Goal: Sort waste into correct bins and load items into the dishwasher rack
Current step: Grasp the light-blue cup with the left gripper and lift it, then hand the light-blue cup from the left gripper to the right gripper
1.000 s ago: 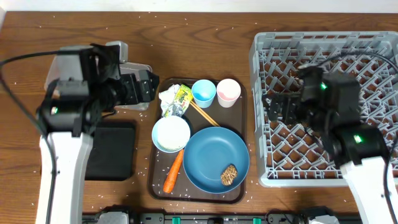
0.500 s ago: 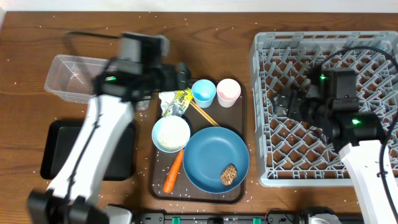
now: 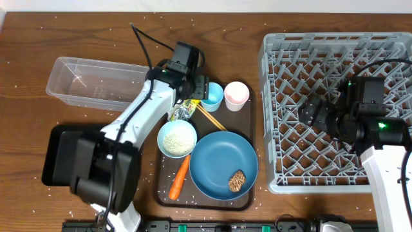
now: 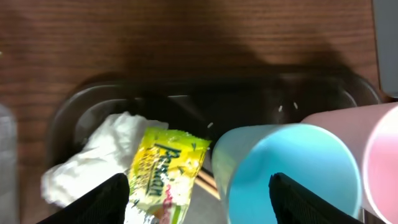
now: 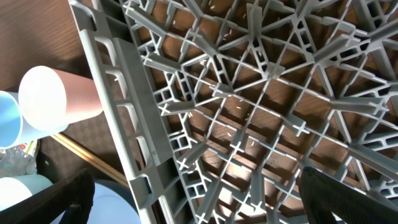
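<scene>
Your left gripper (image 4: 200,198) hangs low over the far end of the brown tray (image 3: 252,122), jaws apart and gripping nothing. Between its fingers lie the green-yellow wrapper (image 4: 165,171) and the near edge of the blue cup (image 4: 292,168). Whether either finger touches them cannot be told. The white tissue (image 4: 87,158) sits against the wrapper on the side towards the clear tub (image 3: 96,80). The pink cup (image 4: 373,149) stands just beside the blue one. The chopsticks (image 3: 211,118) lie diagonally between the cups and the blue plate (image 3: 215,161), which carries the brown lump (image 3: 237,181). The white bowl (image 3: 160,138) holds rice (image 3: 177,139). The carrot (image 3: 179,176) lies below it, against the plate. The clear tub and the black bin (image 3: 55,154) stand beside the tray. Your right gripper (image 5: 205,199) hovers over the grey rack (image 3: 270,116), jaws wide apart and empty.
</scene>
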Motion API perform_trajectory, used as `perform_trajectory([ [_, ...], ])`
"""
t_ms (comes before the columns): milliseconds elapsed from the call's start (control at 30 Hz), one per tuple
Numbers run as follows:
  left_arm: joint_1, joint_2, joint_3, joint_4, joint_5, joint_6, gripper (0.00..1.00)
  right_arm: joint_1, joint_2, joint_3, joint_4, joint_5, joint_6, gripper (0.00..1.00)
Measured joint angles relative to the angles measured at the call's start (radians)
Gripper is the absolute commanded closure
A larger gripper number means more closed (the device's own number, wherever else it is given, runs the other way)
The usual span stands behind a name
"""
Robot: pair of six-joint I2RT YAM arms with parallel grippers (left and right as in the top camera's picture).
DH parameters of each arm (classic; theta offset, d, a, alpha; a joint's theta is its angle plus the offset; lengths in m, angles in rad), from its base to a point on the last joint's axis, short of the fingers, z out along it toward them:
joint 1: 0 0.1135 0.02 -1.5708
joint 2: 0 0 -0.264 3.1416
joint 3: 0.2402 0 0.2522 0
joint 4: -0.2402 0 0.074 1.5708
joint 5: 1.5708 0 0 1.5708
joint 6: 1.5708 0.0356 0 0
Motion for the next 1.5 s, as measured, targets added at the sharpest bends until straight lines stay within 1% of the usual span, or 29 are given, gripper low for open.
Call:
perform_trajectory([
  [167,0.0,0.058,0.0,0.003,0.032,-0.002,0.54,0.0,0.0,0.0,0.002,0.0,0.0,0.01],
  [200,0.0,0.069,0.0,0.003,0.035,0.001,0.6,0.0,0.0,0.0,0.002,0.0,0.0,0.01],
  [267,0.0,0.088,0.0,0.002,0.042,-0.001,0.79,0.0,0.0,0.0,0.002,0.0,0.0,0.01],
  [300,0.0,0.093,0.0,0.001,0.044,-0.005,0.86,0.0,0.0,0.0,0.001,0.0,0.0,0.01],
  [333,0.0,0.097,0.0,0.0,0.047,-0.006,0.91,0.0,0.0,0.0,0.0,0.0,0.0,0.01],
  [367,0.0,0.097,0.0,0.0,0.051,0.002,0.93,0.0,0.0,0.0,0.0,0.0,0.0,0.01],
  [600,0.0,0.058,0.0,-0.037,0.06,0.002,0.94,0.0,0.0,0.0,-0.003,0.0,0.0,0.01],
  [700,0.0,-0.027,0.0,-0.08,0.078,0.002,0.94,0.0,0.0,0.0,0.005,0.001,-0.005,0.01],
  [800,0.003,-0.158,0.0,-0.105,0.143,0.003,0.94,0.0,0.0,0.0,0.04,-0.04,-0.042,0.01],
  [867,0.005,-0.232,0.0,-0.107,0.198,0.003,0.94,0.0,0.0,0.0,0.089,-0.131,-0.102,0.01],
  [933,0.013,-0.298,0.002,-0.107,0.261,0.012,0.94,0.0,0.0,0.001,0.148,-0.296,-0.19,0.01],
  [1000,0.024,-0.35,0.002,-0.108,0.329,0.023,0.94,0.0,0.0,0.001,0.208,-0.494,-0.277,0.01],
  [1033,0.032,-0.375,0.002,-0.109,0.38,0.029,0.94,0.0,0.0,0.001,0.25,-0.632,-0.325,0.01],
  [1067,0.038,-0.386,0.002,-0.109,0.408,0.031,0.94,0.0,0.0,0.002,0.264,-0.68,-0.342,0.01],
  [1133,0.049,-0.406,0.002,-0.11,0.486,0.046,0.94,0.001,0.0,0.003,0.339,-0.864,-0.389,0.02],
  [1267,0.062,-0.433,0.002,-0.108,0.636,0.058,0.94,0.026,0.0,0.003,0.453,-1.131,-0.444,0.02],
  [1367,0.063,-0.446,0.002,-0.093,0.754,0.068,0.94,0.071,0.0,0.003,0.496,-1.234,-0.469,0.01],
  [1500,0.063,-0.452,0.002,-0.063,0.913,0.074,0.94,0.146,0.0,0.003,0.546,-1.294,-0.49,0.01],
])
